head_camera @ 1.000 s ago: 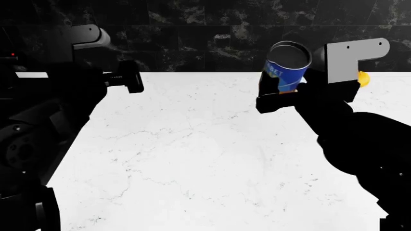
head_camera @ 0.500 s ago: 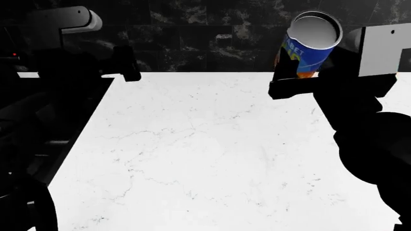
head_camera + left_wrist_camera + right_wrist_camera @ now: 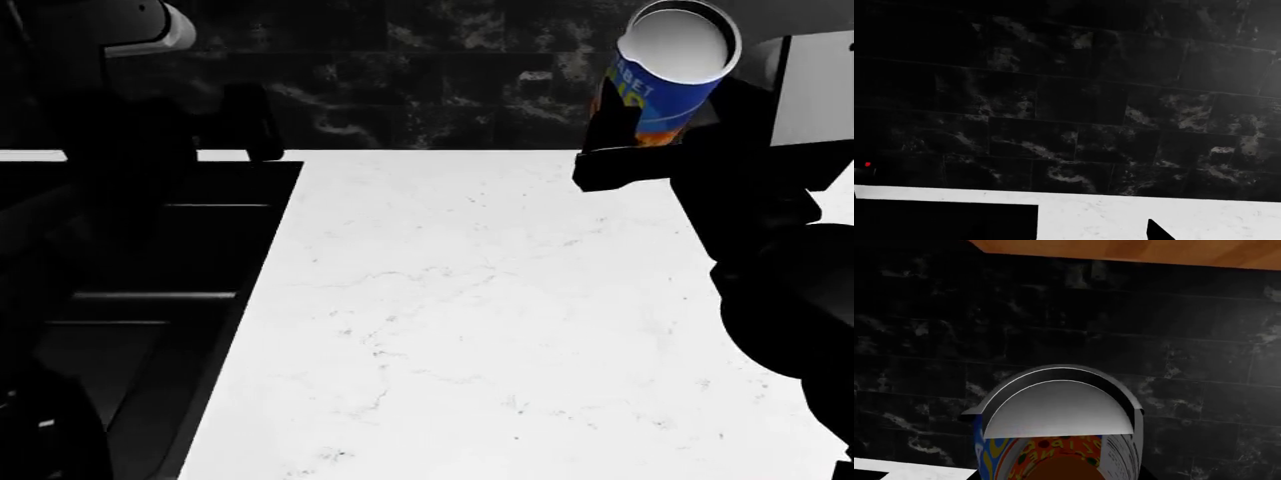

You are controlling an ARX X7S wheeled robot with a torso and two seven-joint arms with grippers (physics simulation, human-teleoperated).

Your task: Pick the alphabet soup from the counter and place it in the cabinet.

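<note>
With the right tool (image 3: 667,135) pinching the alphabet soup (image 3: 663,85) high above the table (image 3: 507,320), I'd lift it level toward the wooden cabinet (image 3: 1134,252); the left tool's state I cannot tell.

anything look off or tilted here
Only the alphabet soup: it leans in the right gripper, lid toward the head camera, high above the counter. No spill or damage shows.

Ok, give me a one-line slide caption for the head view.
Right gripper holds the alphabet soup aloft above the white counter, against the dark tiled wall.
</note>
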